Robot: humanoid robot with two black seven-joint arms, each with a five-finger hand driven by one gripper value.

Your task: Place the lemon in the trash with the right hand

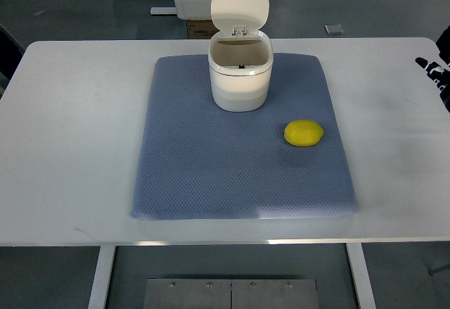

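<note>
Tabletop white, wide, spanning nearly the whole top view. Blue-grey mat spread across its middle, textured, near edge slightly curled. Small white trash bin upright on the far part of the mat, near its centre line; lid flipped up and back on a rear hinge, mouth open, inside pale, contents impossible to make out. Lemon yellow, lying on the mat to the right of and nearer the camera than the bin, apart from it, close to the mat's right edge but fully on the fabric. Long axis roughly left to right across the picture, one blunt tip aimed at the right edge, toward the arm's side. Right robot hand dark, only partly in view at the far right edge, over the bare tabletop, well apart from the lemon and farther back than it; nothing gripped by the visible part, and too little showing to tell whether the fingers are spread or curled. Beyond the tabletop, grey floor, a white cabinet base and a cardboard box behind the lid.
</note>
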